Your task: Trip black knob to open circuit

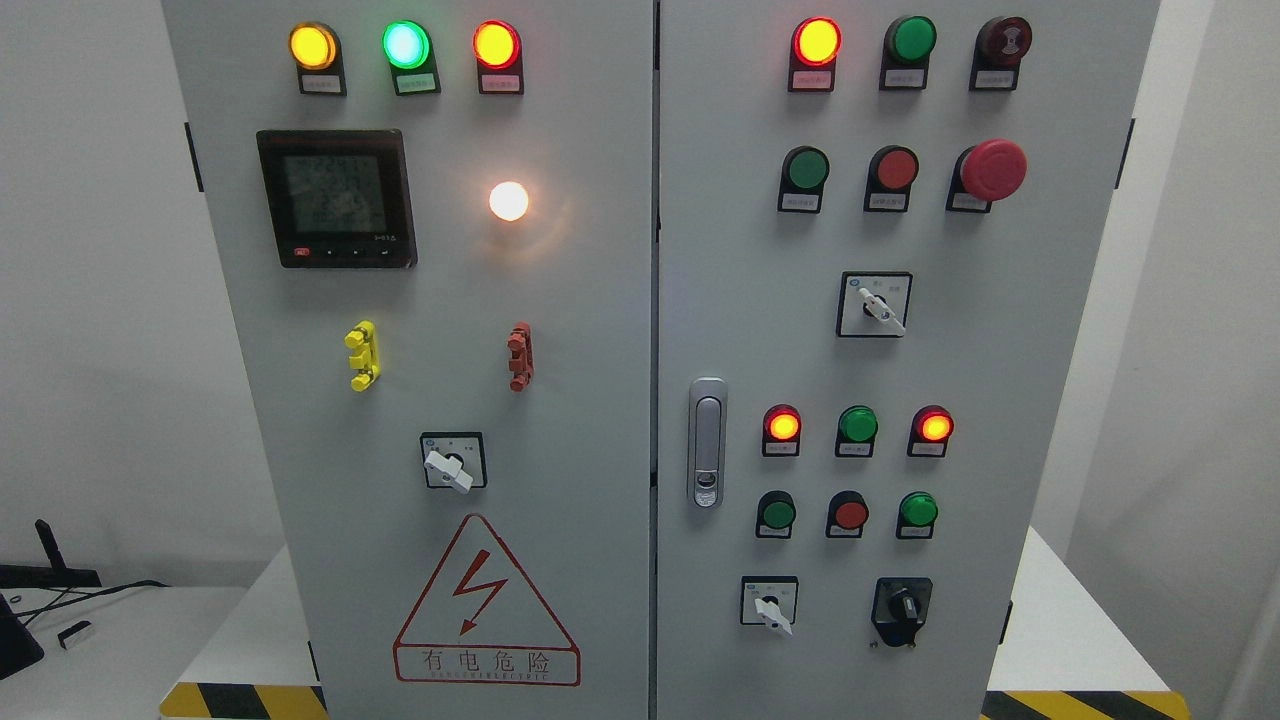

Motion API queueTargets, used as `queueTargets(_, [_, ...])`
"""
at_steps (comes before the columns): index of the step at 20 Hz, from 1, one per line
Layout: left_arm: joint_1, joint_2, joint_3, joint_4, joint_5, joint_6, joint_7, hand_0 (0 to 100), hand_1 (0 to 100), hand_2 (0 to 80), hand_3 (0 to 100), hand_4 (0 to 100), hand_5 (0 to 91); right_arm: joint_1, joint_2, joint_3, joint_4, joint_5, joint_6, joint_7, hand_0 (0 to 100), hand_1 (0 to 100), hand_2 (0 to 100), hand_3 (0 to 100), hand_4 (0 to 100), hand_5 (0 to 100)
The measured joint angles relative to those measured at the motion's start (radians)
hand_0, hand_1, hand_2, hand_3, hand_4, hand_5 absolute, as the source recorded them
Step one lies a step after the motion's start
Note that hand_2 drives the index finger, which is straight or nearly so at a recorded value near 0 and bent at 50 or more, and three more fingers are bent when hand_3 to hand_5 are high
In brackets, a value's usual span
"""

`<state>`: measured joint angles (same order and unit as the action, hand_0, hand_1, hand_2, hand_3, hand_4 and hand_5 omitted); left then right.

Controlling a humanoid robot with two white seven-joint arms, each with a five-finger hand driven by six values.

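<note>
The head view shows a grey electrical cabinet [560,330] with two doors, standing on a white platform [1060,620] edged with yellow-and-black hazard tape [240,700].

**Task item.** The black knob [903,608] sits at the lower right of the right door, on a black base. It is just right of a small white selector switch [770,604] in a square plate. Nothing touches the knob.

**Right door.** The top row holds a lit red lamp [817,42], an unlit green lamp [912,39] and a dark red buzzer [1003,40]. Below it are a green push button [806,169], a red push button [895,169] and a large red mushroom button [992,169]. A white selector [876,304] sits at mid-height. Lower down, a row of three small lamps [858,425] shows red lit, green unlit, red lit. Under that is a row of three small buttons [848,513]: green, red, green. A metal door latch [707,442] is mounted at the left edge of this door.

**Left door.** Three lit lamps run across the top: a yellow lamp [312,46], a bright green lamp [406,44] and an orange-red lamp [496,44]. A black digital meter [335,197] sits below them, with a glowing white lamp [508,201] to its right. Further down are a yellow connector [362,356], a red connector [520,356], a white rotary switch [452,462] and a red triangular warning label [487,600].

**Robot hands.** Neither hand nor arm appears in the frame, so how open the fingers are, or whether they hold anything, cannot be told.

**Surroundings.** Black cables [60,600] lie on a white surface at the lower left.
</note>
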<state>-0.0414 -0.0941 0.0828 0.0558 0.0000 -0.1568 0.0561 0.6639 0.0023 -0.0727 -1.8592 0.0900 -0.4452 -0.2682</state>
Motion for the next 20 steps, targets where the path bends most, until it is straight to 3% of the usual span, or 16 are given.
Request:
queueTargets(5, [0.000,0.000,0.000,0.000,0.000,0.000,0.000,12,39,0.0,0,0,0.0,-0.116,-0.001,-0.008,-0.074,0.003,0.123,0.000,25,67,41,73,75,89])
queueTargets(8, [0.000,0.000,0.000,0.000,0.000,0.000,0.000,12,39,0.0,0,0,0.0,-0.192,-0.001,-0.009,-0.104,0.012,0.232,-0.001,25,70,40,72,75,90])
queueTargets(14, [0.000,0.000,0.000,0.000,0.000,0.000,0.000,12,39,0.0,0,0,0.0,-0.336,-0.002,0.007,-0.137,0.049,0.409,-0.091,25,73,39,72,77,92])
queueTargets(20, [0.000,0.000,0.000,0.000,0.000,0.000,0.000,12,39,0.0,0,0,0.0,-0.448,0.004,0.035,-0.122,0.080,0.488,-0.144,24,73,39,73,78,94])
